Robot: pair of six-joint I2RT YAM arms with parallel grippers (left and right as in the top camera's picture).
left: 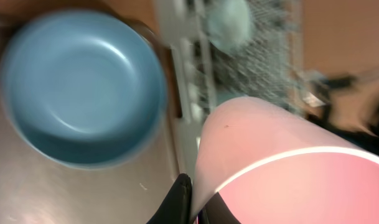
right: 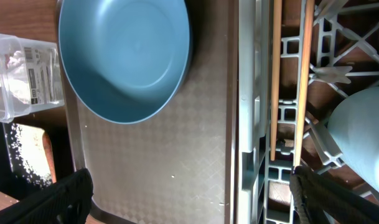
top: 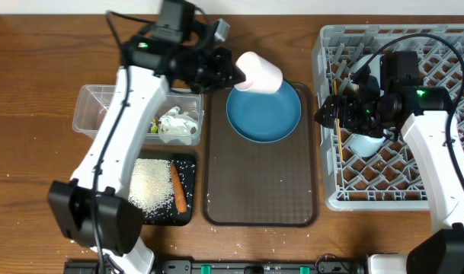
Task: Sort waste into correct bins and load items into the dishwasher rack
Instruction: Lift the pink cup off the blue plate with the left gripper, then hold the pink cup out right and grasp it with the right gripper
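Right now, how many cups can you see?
2. The pink cup is held by the left gripper; the light blue cup sits in the rack. The right arm may hide more there.

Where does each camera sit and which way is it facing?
Overhead: fixed above the table, looking straight down; left arm, right arm, brown tray and dishwasher rack show.
Left wrist: on the left gripper, looking along its fingers at the pink cup it grips.
Right wrist: on the right gripper, open, looking down at the chopsticks lying in the rack.
Shared: both wrist views show the blue plate.
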